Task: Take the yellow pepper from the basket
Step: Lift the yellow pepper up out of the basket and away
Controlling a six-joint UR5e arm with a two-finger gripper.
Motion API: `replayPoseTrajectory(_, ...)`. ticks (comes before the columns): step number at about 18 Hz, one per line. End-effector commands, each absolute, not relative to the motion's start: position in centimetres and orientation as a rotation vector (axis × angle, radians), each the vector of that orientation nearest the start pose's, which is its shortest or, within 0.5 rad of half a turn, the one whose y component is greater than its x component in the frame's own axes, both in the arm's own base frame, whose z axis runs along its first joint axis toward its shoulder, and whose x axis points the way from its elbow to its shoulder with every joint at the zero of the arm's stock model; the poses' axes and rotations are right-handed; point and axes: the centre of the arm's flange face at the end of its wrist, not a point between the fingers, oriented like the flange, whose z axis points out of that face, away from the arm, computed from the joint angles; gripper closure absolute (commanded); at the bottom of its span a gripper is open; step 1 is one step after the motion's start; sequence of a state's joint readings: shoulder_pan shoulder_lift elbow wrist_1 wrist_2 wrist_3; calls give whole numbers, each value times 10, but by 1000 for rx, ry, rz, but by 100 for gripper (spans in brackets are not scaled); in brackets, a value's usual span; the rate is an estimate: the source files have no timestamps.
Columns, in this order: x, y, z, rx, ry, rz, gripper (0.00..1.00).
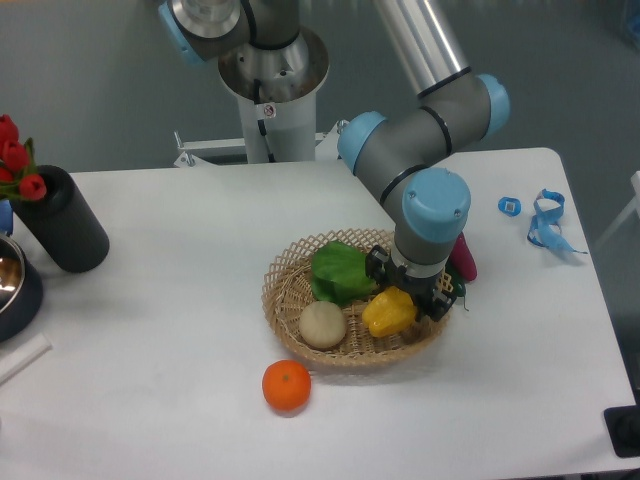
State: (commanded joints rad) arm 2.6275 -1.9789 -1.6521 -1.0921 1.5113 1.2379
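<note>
The yellow pepper (389, 312) is glossy and lobed, in the right half of the round wicker basket (290, 264). My gripper (408, 298) comes down on it from above, its black fingers (439, 297) on either side of the pepper's top and closed against it. The wrist hides the pepper's upper back. The pepper sits slightly raised over the basket floor.
In the basket also lie a green leafy vegetable (338, 272) and a pale beige ball (322, 324). An orange (286, 386) rests on the table in front. A magenta item (464, 257) lies by the basket's right rim. A black vase (62, 232) and a dark bowl (12, 287) stand left.
</note>
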Motion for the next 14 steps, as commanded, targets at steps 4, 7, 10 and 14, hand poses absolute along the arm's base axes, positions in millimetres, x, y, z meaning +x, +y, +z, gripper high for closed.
replayPoseTrajectory(4,-490,400,282,-2976,170,-90,40)
replayPoseTrajectory(7,-508,384,292,-2968,179,-50,40)
replayPoseTrajectory(10,-531,365,303,-2956,222,-2,40)
replayPoseTrajectory(14,-560,334,317,-2955,271,66,39)
